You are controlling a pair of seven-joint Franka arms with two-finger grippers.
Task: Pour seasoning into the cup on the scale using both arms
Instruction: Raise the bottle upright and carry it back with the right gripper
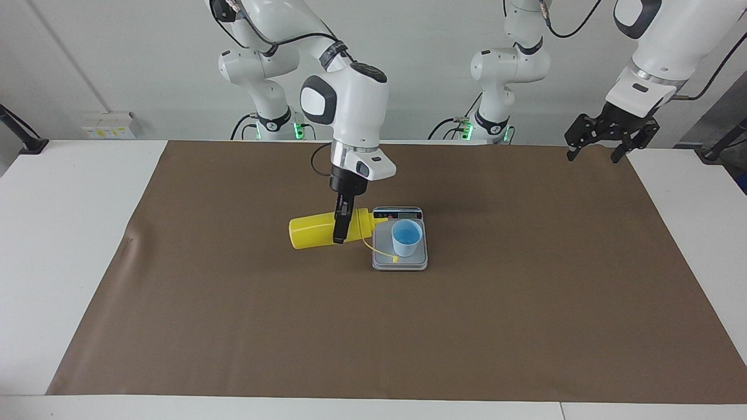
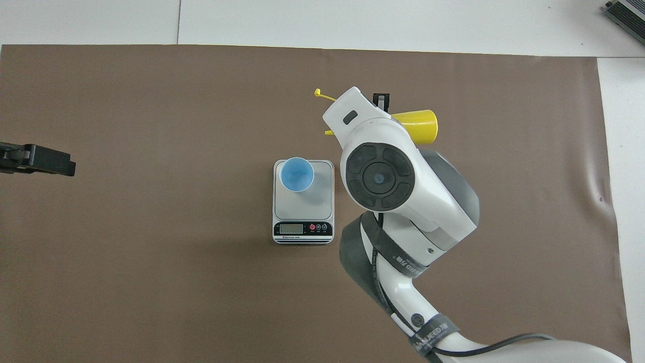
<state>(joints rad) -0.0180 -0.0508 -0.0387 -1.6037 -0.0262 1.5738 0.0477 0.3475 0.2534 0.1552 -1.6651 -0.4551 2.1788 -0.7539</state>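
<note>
The light-blue cup (image 1: 407,238) (image 2: 296,174) stands upright on the silver-grey scale (image 1: 408,263) (image 2: 320,194) in the middle of the brown mat. My right gripper (image 1: 340,228) is shut on the yellow seasoning bottle (image 1: 315,231) (image 2: 417,125) and holds it on its side over the mat, beside the scale toward the right arm's end. The nozzle (image 1: 380,220) points at the scale's edge, short of the cup. Its tethered cap (image 1: 394,259) sticks out past the scale's edge farther from the robots. My left gripper (image 1: 594,153) (image 2: 38,160) hangs open and holds nothing over the mat's corner at the left arm's end.
The scale's dark display strip (image 2: 302,228) lies along its edge nearer the robots. The brown mat (image 1: 525,321) covers most of the white table. In the overhead view the right arm's wrist (image 2: 378,176) hides the gripper and part of the bottle.
</note>
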